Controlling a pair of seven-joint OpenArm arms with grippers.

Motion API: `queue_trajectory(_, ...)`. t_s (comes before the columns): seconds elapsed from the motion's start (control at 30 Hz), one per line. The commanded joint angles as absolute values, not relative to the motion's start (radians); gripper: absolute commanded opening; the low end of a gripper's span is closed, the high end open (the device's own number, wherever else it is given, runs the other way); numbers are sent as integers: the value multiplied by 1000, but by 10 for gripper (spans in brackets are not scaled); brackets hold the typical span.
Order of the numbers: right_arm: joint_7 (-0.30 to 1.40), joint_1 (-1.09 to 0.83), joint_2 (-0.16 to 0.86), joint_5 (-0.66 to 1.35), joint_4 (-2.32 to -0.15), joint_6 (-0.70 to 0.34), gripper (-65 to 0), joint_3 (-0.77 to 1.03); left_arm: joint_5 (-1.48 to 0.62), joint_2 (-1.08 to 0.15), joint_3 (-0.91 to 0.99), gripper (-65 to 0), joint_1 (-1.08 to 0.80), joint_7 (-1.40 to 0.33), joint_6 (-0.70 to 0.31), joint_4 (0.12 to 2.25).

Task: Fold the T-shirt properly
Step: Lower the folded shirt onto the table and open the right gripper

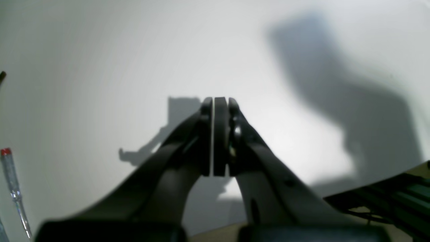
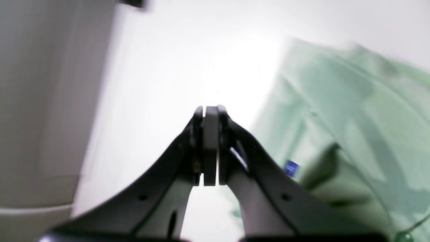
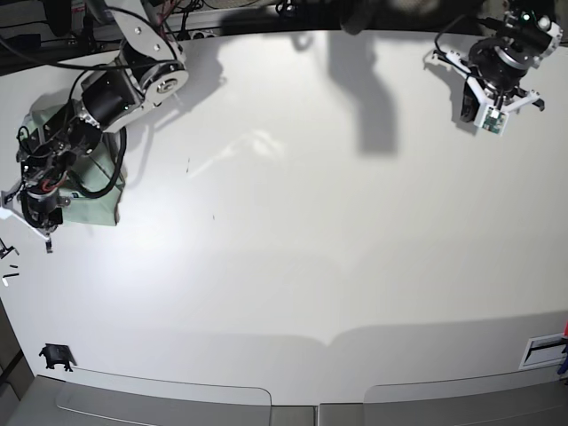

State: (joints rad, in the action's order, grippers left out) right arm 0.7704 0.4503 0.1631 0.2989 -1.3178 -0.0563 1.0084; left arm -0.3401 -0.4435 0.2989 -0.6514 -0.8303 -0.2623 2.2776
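While both arms were held apart at opposite ends of the white table (image 3: 293, 257), the T-shirt (image 3: 96, 191) was seen lying in a compact mint-green bundle at the table's edge, just beside and partly beneath the right arm. The right gripper (image 2: 210, 112) was pressed together with nothing between its pads, and in the right wrist view the T-shirt (image 2: 349, 127) was spread to one side of the closed fingertips, close to them but not gripped; a small blue label (image 2: 291, 168) was visible on the fabric near the finger. The left gripper (image 1: 218, 102) was likewise closed on nothing, held over bare table well away from the garment, its shadow cast on the surface ahead of it. A screwdriver with a clear handle and red cap (image 1: 11, 188) was noted off to one side of that gripper.
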Motion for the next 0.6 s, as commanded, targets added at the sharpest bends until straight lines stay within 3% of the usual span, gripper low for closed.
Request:
queue_trajectory(0.0,768,474,179,328,-1363,-96,-650,995,-342,-452,302,-650,-654,-805,-258,2296)
queue_trajectory(0.2,847,425,177,469,-1545,-299,-650,915,-342,-448,302,-650,-669,-780,-258,2296)
queue_trajectory(0.47,1040,196,178,914,-1830,-675,-650,746,-342,-446,302,-650,-685,-770,-258,2282)
queue_trajectory(0.57,1140,89,178,1100,-1926,-698,-650,694,-342,-446,302,-650,-685,-769,-259,2282)
